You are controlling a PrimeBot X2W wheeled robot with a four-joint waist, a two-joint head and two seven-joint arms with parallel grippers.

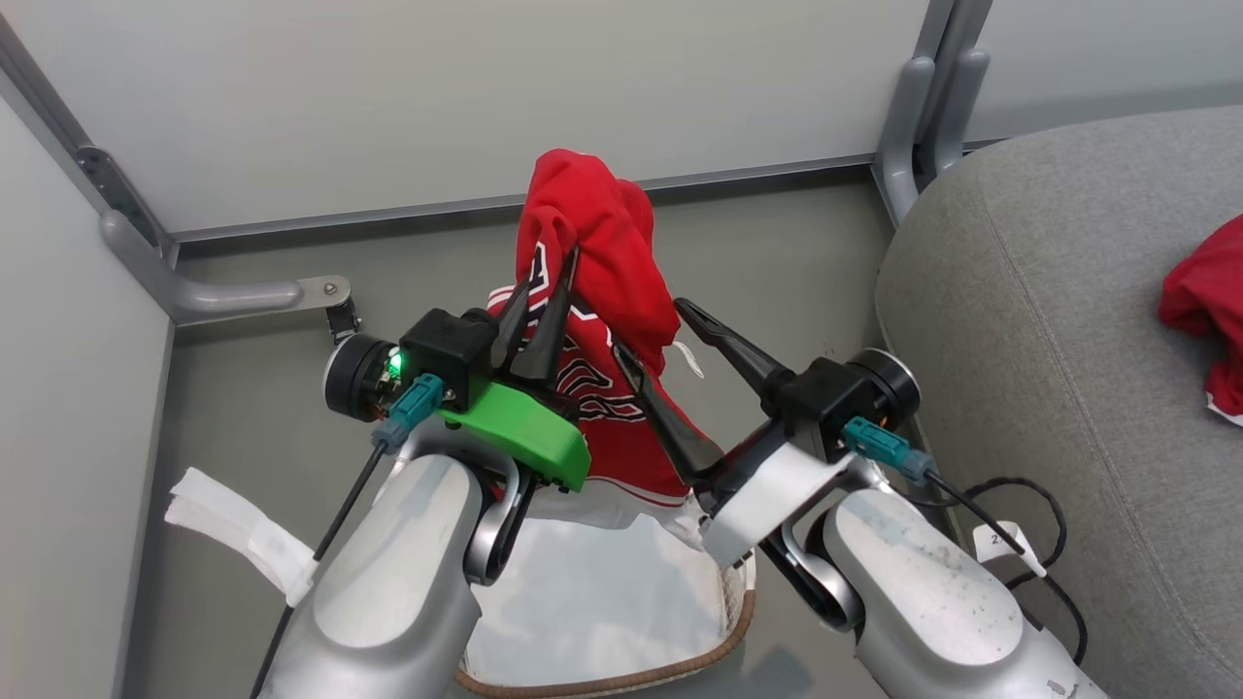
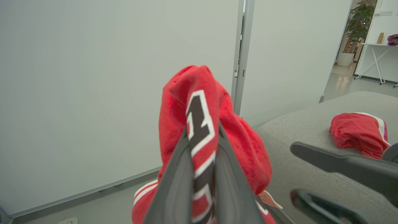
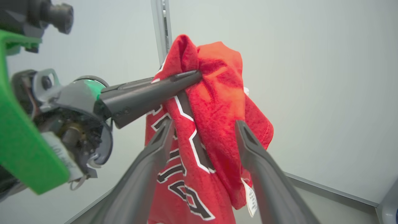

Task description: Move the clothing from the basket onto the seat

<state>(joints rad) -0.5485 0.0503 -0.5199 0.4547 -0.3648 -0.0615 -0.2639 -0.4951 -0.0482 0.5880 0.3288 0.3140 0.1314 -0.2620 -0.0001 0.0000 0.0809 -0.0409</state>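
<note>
Between the two long, dark, tapering fingers of the left tool (image 1: 552, 272), shut down to a narrow gap, a fold of the jersey (image 1: 602, 243) is pinched. The cloth is soft, red and faintly fuzzy. It is bunched into a rounded hump above the fingertips and hangs in loose folds below. Black, white-edged lettering and white stripes are seen on the hanging part. A small white tag (image 3: 250, 199) dangles at one edge.

Right tool (image 1: 651, 328): fingers spread wide, nothing gripped. The jersey's hanging folds are seen between the two fingers in the right wrist view; contact cannot be told.

The jersey is held up over the basket (image 1: 680, 660), and its lower end reaches down to the white cloth liner (image 1: 602, 592). A curved brown woven rim is noted on the basket, which stands on the smooth grey floor (image 1: 252, 408).

The seat (image 1: 1049, 291) is to the robot's right. It is covered in grey woven fabric, with a rounded corner and a stitched seam. A second red garment (image 1: 1209, 301), crumpled and white-striped, lies on it, well apart from the basket.

Count: two tools, two red garments, one basket, one seat.
</note>
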